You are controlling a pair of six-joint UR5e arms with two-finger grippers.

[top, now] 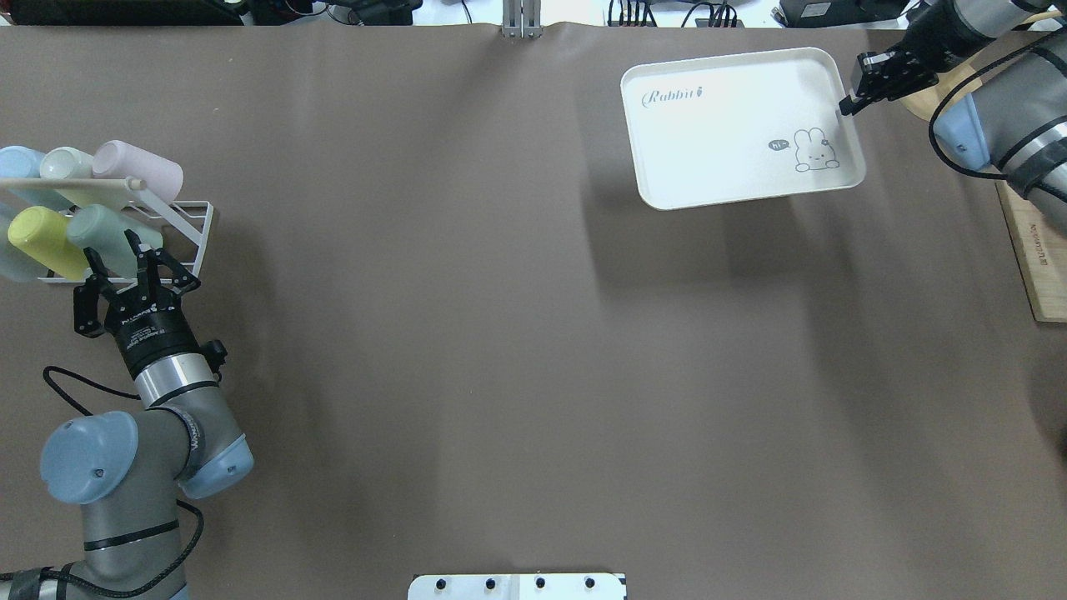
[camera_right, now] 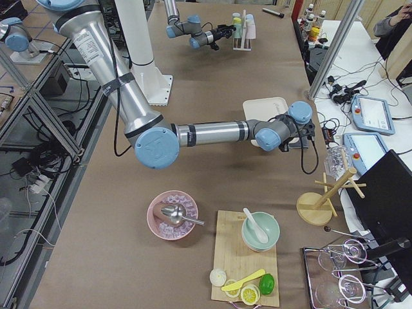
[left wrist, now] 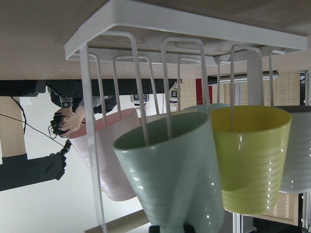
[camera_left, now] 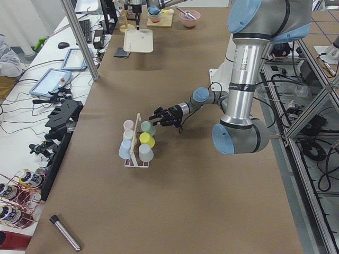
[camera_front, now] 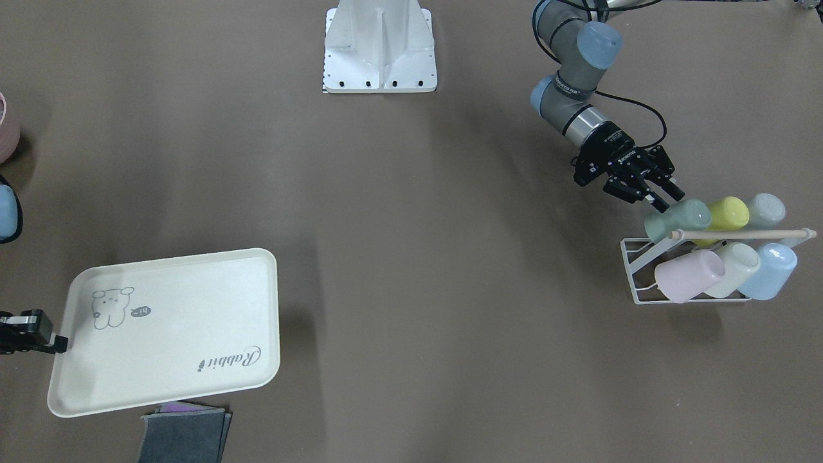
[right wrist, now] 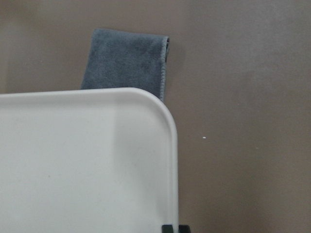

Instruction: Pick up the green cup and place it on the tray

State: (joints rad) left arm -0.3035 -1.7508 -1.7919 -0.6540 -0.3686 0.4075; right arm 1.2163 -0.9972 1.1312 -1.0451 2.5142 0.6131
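Note:
The pale mint-green cup (camera_front: 678, 218) hangs tilted on a peg of a white wire rack (camera_front: 633, 283), next to a yellow-green cup (camera_front: 730, 212). It also shows in the overhead view (top: 104, 233) and fills the left wrist view (left wrist: 170, 170). My left gripper (camera_front: 662, 198) is open at the cup's closed end, fingers near it; I cannot tell if they touch. The cream tray (camera_front: 180, 321) with the bear drawing and "Rabbit" is held by its rim well above the table. My right gripper (top: 846, 104) is shut on that rim.
The rack also holds pink (camera_front: 688, 276), cream and pale blue cups under a wooden rod. A grey cloth (camera_front: 183, 437) lies by the tray's corner. The robot base (camera_front: 379, 58) stands mid-table. A wooden board (top: 1034, 250) lies at the right edge.

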